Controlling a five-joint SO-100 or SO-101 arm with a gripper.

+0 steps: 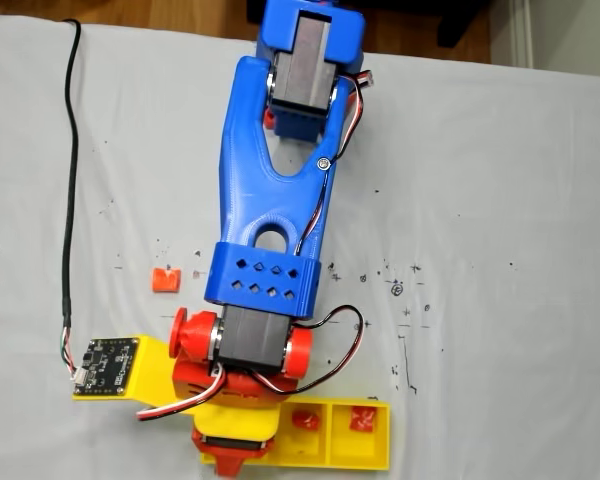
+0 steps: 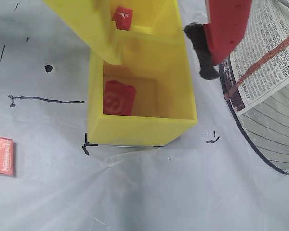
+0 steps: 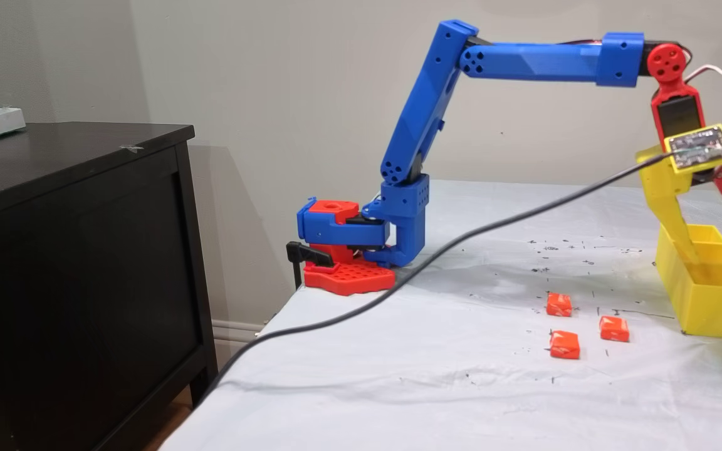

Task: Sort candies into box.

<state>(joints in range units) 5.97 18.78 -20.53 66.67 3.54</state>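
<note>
As seen from overhead, box (image 1: 375, 440) long axis left-right.

Dark cabinet (image 3: 73, 263), printed paper (image 2: 272, 57)

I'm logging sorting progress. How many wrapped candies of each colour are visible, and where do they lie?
Orange-red square wrapped candies, on the white cloth: 3
Deeper red wrapped candies with white marks, in the yellow plastic tray: 3
Total: 6
The blue arm hides part of the tray from above.
</note>
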